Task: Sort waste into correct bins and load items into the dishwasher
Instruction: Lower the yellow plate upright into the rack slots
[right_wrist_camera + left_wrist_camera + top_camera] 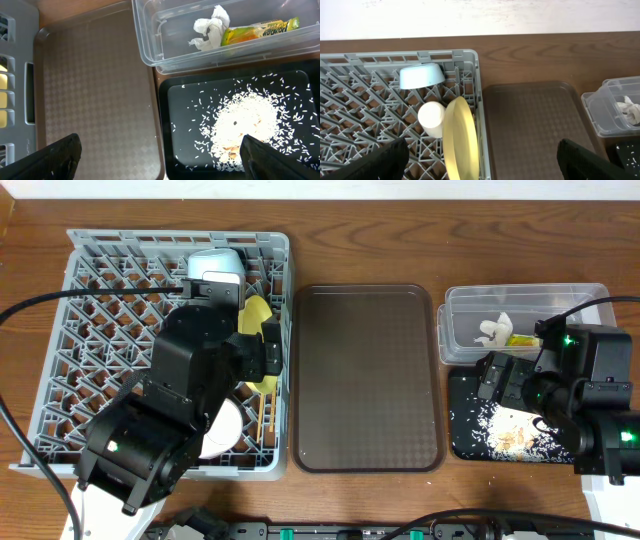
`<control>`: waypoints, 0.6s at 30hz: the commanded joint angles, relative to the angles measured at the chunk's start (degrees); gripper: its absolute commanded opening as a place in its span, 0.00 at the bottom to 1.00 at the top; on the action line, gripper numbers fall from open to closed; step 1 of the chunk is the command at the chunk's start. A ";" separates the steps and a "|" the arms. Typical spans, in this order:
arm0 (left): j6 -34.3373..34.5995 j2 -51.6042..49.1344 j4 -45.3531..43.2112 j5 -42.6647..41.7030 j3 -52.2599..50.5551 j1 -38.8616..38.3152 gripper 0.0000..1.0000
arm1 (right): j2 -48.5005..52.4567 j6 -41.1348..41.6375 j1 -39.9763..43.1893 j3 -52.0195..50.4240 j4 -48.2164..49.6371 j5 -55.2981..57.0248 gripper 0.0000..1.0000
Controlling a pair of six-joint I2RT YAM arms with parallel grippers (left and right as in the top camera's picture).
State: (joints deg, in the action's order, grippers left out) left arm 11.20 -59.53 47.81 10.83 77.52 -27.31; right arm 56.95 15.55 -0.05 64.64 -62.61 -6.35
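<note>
The grey dish rack (60, 340) (350, 65) holds a yellow plate (461, 137) (256, 315) standing on edge near its right wall. A cream cup (432, 118) lies beside the plate, and a light blue bowl (421, 76) (215, 262) sits upside down behind it. My left gripper (480, 167) (268, 350) hangs open above the plate and holds nothing. A clear tub (150, 50) (460, 330) contains a crumpled tissue (210, 30) and a yellow-green wrapper (255, 32). Rice crumbs (245, 120) (510, 430) lie in the black tray (185, 90) (462, 425). My right gripper (162, 160) (495, 380) is open and empty over that tray's left edge.
A large brown serving tray (365, 375) (535, 125) (95, 90) lies between the rack and the two bins. The left arm covers the lower middle of the rack in the overhead view. Wooden tabletop shows behind the rack and tub.
</note>
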 commanded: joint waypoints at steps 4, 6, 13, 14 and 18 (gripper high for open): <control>0.48 -0.33 0.15 -0.13 0.57 0.24 0.96 | -0.04 0.50 -0.07 0.15 -0.09 0.52 0.99; 0.48 -0.33 0.15 -0.13 0.55 0.24 0.96 | -0.04 0.50 -0.07 0.15 -0.09 0.52 0.99; 0.50 -0.33 0.15 -0.13 0.55 0.24 0.96 | -0.04 0.50 -0.07 0.15 -0.09 0.52 0.99; 0.48 -0.33 0.15 -0.13 0.55 0.24 0.96 | -0.04 0.50 -0.07 0.15 -0.09 0.52 0.99; 0.50 -0.33 0.15 -0.13 0.55 0.24 0.96 | -0.04 0.50 -0.07 0.15 -0.13 0.52 0.99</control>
State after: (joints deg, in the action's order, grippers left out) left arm 11.20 -59.70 47.81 10.81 77.52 -27.31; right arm 56.95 15.55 -0.05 64.64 -62.61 -6.35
